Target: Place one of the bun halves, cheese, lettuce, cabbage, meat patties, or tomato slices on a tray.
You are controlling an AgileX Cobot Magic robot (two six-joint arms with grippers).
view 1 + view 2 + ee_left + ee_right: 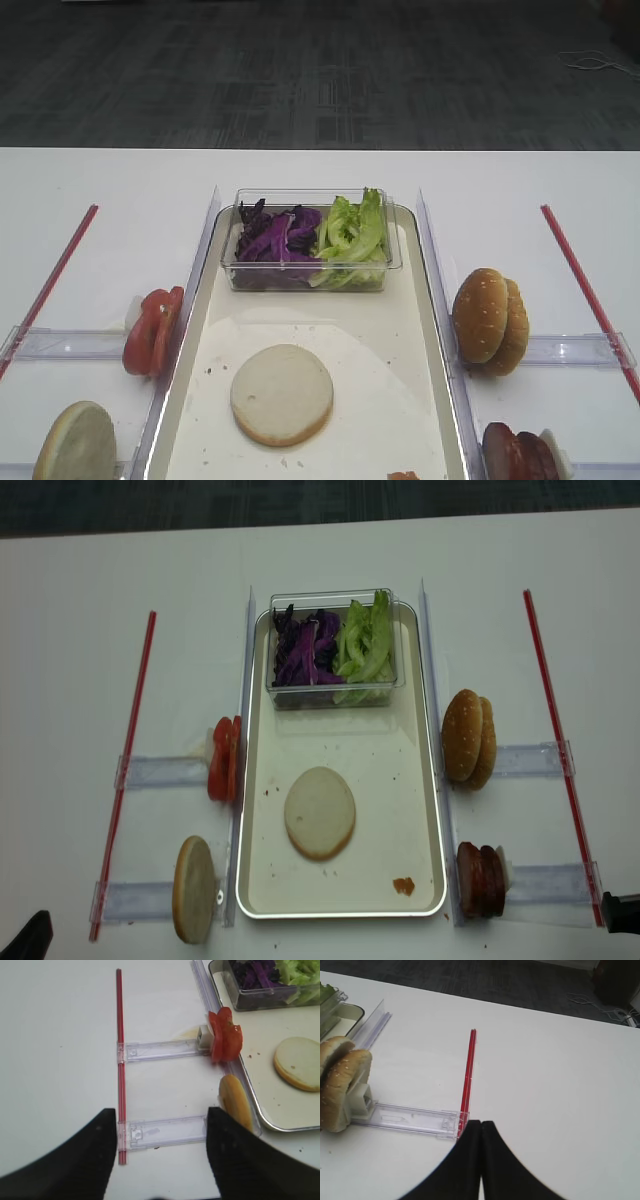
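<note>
One bun half [282, 393] already flat on the tray [400, 330], cut face up, in the near part, clear of the rims. Step arguably done for that piece; nothing else loose on the tray apart from a small reddish scrap [403, 885] by the near right corner and some crumbs.

At the tray's far end, a clear box [305, 272] with cabbage [277, 236] on the left side and lettuce [352, 232] on the right. Just outside the tray's left rim, tomato slices [153, 329] standing on edge in a rack; nearer along the same rim, a second bun half [76, 443] on edge. Outside the right rim, two seeded buns [490, 320] upright; nearer, meat patties [514, 455] on edge. No cheese to be made out. All of these untouched, so available for a further placement if wanted.

Left gripper [157, 1160] hanging back off the tray's near left corner, above the rack rails, pointed toward the tomato slices and the upright bun half; jaws partly apart, nothing between them. Right gripper [481, 1160] withdrawn off the tray's right side, above bare table near the red strip [467, 1077]; jaws nearly closed, holding nothing. Only dark slivers of either arm at the bottom corners of the overhead view.
</note>
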